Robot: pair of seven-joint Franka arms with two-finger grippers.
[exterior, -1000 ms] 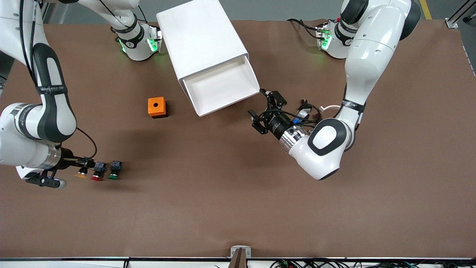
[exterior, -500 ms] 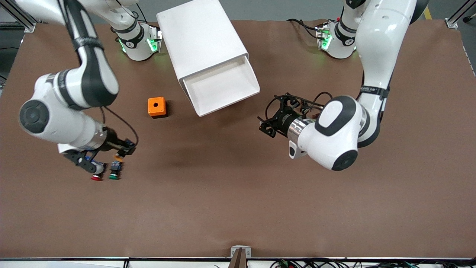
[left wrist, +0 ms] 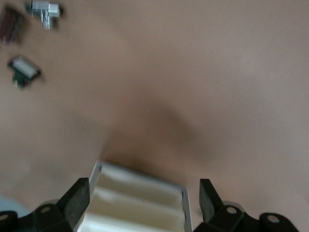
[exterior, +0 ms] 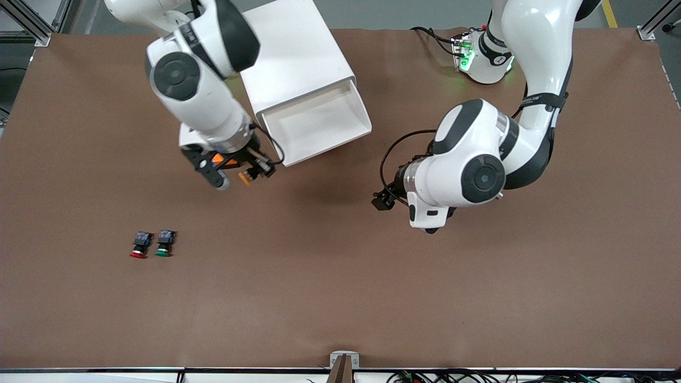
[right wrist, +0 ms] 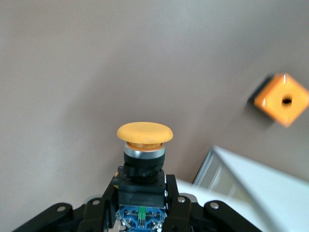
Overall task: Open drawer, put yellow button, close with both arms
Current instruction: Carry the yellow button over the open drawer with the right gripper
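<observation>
The top drawer [exterior: 315, 123] of the white cabinet [exterior: 290, 58] is pulled out and holds nothing. My right gripper [exterior: 251, 173] is shut on the yellow button [exterior: 244, 177] and holds it above the table, beside the drawer's corner at the right arm's end. In the right wrist view the fingers [right wrist: 176, 205] clamp the button's black-blue body under its yellow cap [right wrist: 145, 132]. My left gripper [exterior: 385, 199] is open and empty over bare table, apart from the drawer. In the left wrist view [left wrist: 142, 187] a white and cream piece of the cabinet [left wrist: 140, 208] shows between its fingers.
A red-capped button [exterior: 138, 246] and a green-capped button [exterior: 163, 244] stand side by side nearer the front camera, toward the right arm's end. An orange box [exterior: 217, 158] with a hole, also in the right wrist view [right wrist: 282, 99], lies partly under the right gripper.
My right gripper has lifted the yellow button from beside the red and green ones and carried it up to the drawer. My left gripper has drawn away from the drawer front.
</observation>
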